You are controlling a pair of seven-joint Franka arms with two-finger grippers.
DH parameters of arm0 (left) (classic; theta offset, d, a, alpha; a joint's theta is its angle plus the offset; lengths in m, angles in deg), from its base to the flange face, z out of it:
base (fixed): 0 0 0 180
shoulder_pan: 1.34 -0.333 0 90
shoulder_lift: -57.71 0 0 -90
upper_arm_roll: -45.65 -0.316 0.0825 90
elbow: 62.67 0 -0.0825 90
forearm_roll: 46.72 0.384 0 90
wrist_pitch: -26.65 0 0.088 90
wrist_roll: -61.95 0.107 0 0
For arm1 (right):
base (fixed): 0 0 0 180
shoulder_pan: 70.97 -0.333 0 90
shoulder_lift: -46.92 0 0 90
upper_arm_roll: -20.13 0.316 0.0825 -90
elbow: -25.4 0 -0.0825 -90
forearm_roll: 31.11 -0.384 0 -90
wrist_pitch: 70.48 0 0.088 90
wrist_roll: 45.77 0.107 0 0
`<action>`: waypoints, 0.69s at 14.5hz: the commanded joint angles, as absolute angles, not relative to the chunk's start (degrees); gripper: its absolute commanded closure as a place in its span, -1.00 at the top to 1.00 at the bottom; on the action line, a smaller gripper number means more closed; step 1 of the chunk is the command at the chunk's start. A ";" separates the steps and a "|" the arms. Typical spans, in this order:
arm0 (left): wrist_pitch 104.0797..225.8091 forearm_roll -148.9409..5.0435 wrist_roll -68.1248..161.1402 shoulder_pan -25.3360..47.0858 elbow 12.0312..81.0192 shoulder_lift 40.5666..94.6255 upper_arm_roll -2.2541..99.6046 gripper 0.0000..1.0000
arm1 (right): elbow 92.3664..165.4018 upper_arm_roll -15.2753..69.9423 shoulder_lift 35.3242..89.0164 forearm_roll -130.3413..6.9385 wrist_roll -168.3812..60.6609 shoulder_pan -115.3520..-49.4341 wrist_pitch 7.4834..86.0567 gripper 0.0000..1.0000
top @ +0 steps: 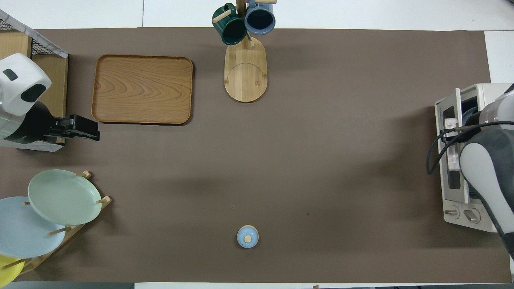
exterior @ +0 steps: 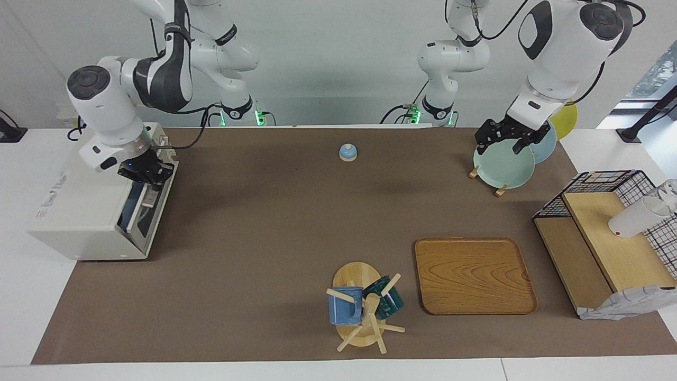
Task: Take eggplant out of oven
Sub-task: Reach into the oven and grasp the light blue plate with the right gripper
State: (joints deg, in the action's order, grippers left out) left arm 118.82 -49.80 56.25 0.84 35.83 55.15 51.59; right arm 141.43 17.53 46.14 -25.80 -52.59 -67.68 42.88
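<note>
The cream-white oven stands at the right arm's end of the table, and its dark glass door hangs partly open, tipped outward at the top. My right gripper is shut on the door's metal bar handle; from overhead the right gripper sits at the door's top edge over the oven. The eggplant is hidden from both views. My left gripper waits open in the air between the plate rack and the wire-and-wood rack, holding nothing; overhead, the left gripper shows beside the wooden tray.
A rack of plates stands near the left arm. A wooden tray, a mug tree and a wire-and-wood rack with a white cup lie farther out. A small blue lid sits mid-table.
</note>
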 commanded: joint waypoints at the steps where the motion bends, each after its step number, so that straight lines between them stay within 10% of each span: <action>1: 118.14 -48.83 56.33 0.68 35.68 54.64 51.63 1.00 | 145.81 17.50 47.00 -26.97 -50.70 -69.98 48.86 -1.00; 10: 118.14 -48.83 56.33 0.68 35.68 54.64 51.71 1.00 | 148.88 17.67 52.89 -27.86 -46.92 -75.54 60.12 -1.00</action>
State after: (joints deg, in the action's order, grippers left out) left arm 118.82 -49.80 56.25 0.84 35.83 55.15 51.59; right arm 147.91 17.76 52.82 -27.38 -47.93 -75.61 58.49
